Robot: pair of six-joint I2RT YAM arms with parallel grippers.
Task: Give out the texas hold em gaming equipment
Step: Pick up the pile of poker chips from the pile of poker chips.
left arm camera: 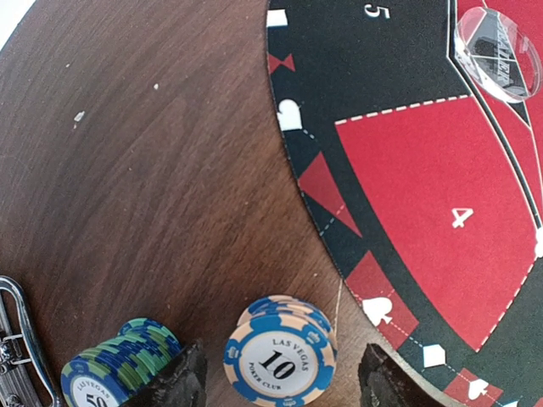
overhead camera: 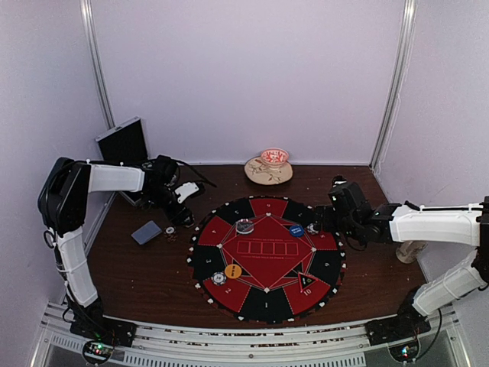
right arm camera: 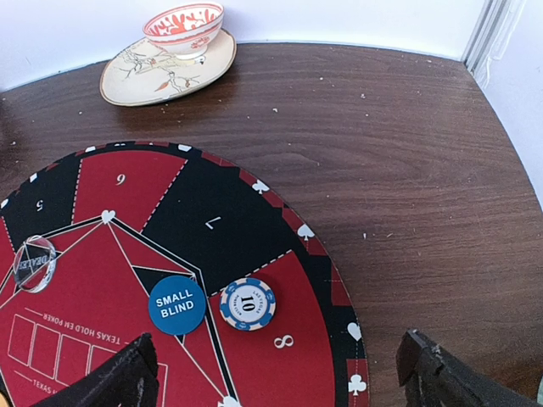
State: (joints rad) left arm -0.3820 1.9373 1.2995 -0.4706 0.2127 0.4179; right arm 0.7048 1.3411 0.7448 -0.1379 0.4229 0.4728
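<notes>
- Straddling the "10" stack with my left gripper: jaws apart, a strip of bare wood showing on each side, nothing gripped yet.
- Stack stands on the table, just off the mat edge. A green stack stands just outside one finger.
- Step, as I read it: taking chips from the supply to carry to a seat.
- Next move calls for a square pinch on the rims, low enough to take the column, then a straight lift. The green stack is near enough to get nudged.
- Right gripper hangs wide open over the mat near seat 8, holding nothing.
- On the mat: one blue-rimmed chip just beside the blue SMALL BLIND disc; a clear dealer button further in.
- Cards lie on the wood left of the mat.
- Chips: hard rounds, striped rims, glossy printed faces. I judge a stack will shear if pinched off-centre.
- Mat: thin, flat, printed in red and black wedges. Table: dark grained wood.
</notes>
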